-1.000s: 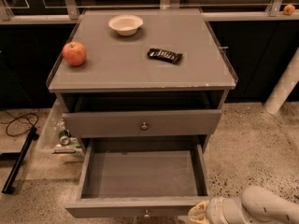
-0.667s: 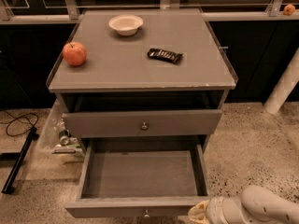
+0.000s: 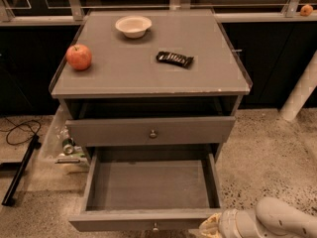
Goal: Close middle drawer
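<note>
The middle drawer is pulled far out of the grey cabinet, and its shallow grey box is empty. Its flat front runs along the bottom edge of the view, with a small round metal knob at the centre. My gripper is at the bottom right, right beside the front right corner of this drawer. The white arm reaches in behind it from the right. The gripper's lower part is cut off by the frame edge.
The top drawer with its knob sits above, slightly out. On the cabinet top lie a red apple, a white bowl and a dark snack bar. Cables and clutter lie on the floor at the left, and a white post stands at the right.
</note>
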Motion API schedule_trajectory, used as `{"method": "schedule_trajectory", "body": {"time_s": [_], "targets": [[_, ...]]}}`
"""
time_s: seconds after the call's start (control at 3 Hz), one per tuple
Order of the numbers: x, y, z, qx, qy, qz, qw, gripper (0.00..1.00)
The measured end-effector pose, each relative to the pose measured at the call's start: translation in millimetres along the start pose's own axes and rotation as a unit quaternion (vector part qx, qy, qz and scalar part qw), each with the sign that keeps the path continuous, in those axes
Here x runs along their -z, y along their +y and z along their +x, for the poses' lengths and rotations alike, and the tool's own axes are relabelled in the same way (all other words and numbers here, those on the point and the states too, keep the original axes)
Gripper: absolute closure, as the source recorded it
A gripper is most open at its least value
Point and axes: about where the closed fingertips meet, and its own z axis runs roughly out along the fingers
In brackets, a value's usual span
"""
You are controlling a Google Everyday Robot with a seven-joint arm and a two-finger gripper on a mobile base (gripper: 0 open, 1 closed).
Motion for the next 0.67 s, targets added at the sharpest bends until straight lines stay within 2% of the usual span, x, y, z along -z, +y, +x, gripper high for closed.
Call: {"method": "schedule_trajectory", "body": {"time_s": [0.33,0.67], "targets": [[-0.1,-0.2,0.0,0.0,0.0,0.0,1.0,0.11],[-4.4,-4.5,-1.2,-0.002,-0.002,-0.002,1.0,0.0]]}}
